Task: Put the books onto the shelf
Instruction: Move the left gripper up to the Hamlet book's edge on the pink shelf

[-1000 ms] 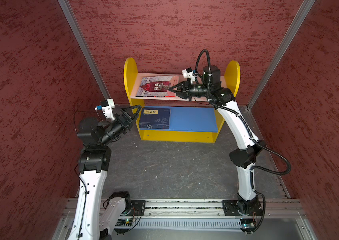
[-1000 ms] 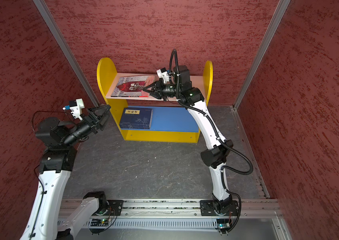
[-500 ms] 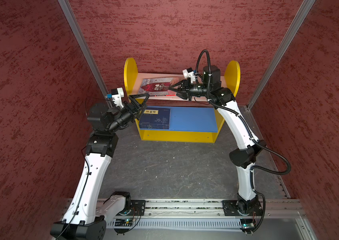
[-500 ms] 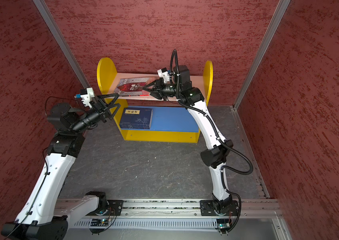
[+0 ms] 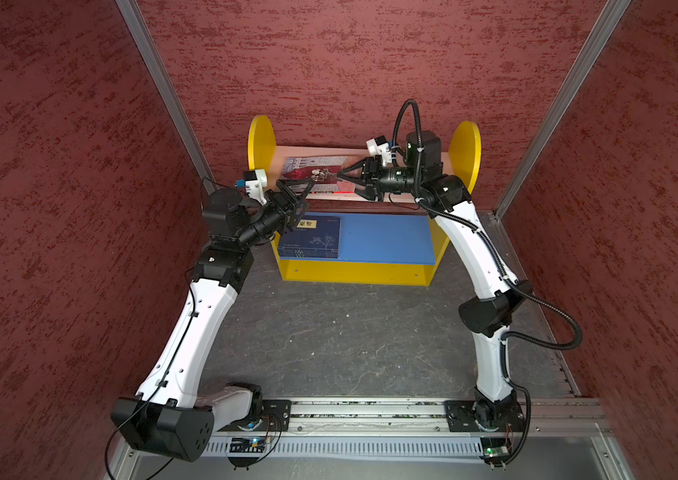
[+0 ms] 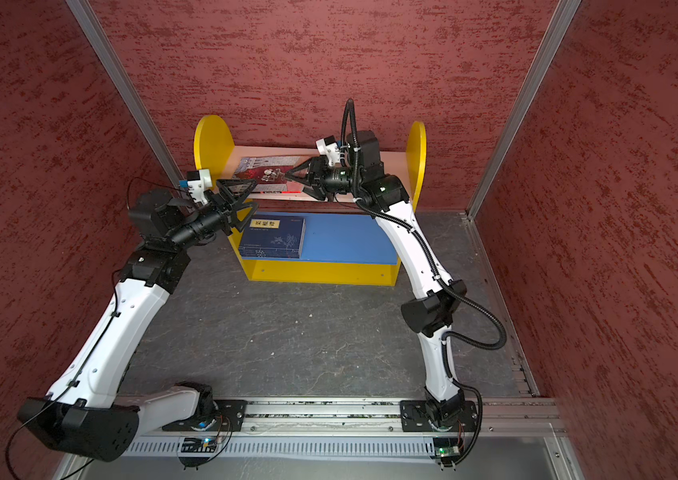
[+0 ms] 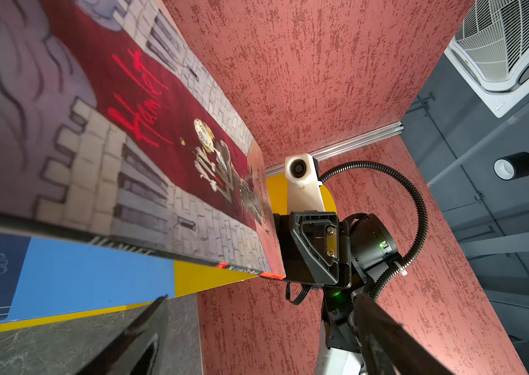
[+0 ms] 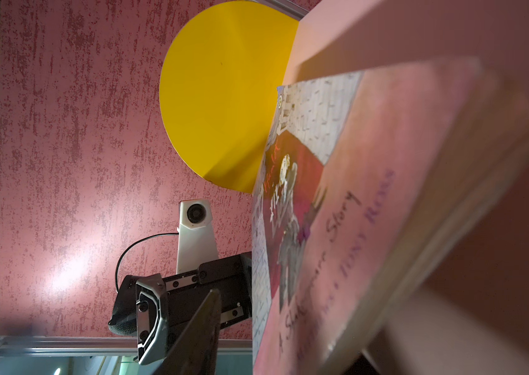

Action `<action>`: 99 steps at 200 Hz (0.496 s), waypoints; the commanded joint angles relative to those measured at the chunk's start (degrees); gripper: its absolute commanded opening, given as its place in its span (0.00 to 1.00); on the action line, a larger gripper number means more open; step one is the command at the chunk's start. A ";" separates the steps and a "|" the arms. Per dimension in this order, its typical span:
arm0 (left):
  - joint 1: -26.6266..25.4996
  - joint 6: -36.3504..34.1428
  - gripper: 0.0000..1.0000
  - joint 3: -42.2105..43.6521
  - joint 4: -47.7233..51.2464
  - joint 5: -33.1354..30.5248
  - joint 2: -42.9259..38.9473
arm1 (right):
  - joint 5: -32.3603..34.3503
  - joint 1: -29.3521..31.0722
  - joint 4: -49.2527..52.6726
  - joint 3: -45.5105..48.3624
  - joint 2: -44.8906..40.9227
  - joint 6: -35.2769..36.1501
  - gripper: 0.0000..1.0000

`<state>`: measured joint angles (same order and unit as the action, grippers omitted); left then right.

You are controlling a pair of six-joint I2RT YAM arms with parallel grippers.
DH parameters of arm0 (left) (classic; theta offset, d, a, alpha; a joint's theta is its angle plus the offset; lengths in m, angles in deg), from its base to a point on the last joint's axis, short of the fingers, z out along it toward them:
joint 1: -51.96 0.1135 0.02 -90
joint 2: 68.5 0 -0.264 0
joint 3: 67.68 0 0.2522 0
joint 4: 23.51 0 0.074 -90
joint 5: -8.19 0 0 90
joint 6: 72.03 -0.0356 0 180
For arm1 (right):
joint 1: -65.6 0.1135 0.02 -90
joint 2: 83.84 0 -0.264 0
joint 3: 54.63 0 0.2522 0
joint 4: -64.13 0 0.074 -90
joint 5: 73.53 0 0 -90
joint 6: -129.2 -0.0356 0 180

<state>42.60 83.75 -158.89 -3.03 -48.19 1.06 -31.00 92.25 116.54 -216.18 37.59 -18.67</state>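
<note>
Right claw point(image 5: 341, 178) sits astride the right edge of the pink book point(image 5: 310, 171), jaws seemingly part-spread, cover not pinched (the wrist view is blurred). The book lies on the upper board point(image 5: 320, 151) of the shelf point(image 5: 260, 141); left claw point(image 5: 299, 198) gapes wide, empty, near its front corner.
</note>
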 commanded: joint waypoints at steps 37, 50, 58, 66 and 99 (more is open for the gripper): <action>-0.30 1.27 0.89 -1.85 -2.06 -1.63 1.10 | 3.17 -0.99 10.80 -0.43 -0.44 2.09 0.47; -0.30 1.35 0.89 -1.97 -2.14 -1.72 1.10 | 3.25 -0.99 11.97 -0.48 -0.66 2.34 0.48; -0.21 1.54 0.89 -2.02 -2.15 -1.81 1.18 | 3.24 -0.99 12.63 -0.44 -0.69 2.46 0.48; -0.21 1.67 0.89 -2.12 -2.24 -1.82 1.27 | 3.08 -1.00 13.14 -0.47 -0.67 2.50 0.48; 0.29 3.30 0.84 -2.49 -3.07 -2.05 1.71 | 2.18 -1.04 14.82 -0.44 -0.82 2.46 0.51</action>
<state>42.51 85.85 -159.85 -3.86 -49.74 2.46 -29.79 91.86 123.65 -216.86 36.36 -17.11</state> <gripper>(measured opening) 0.860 0.506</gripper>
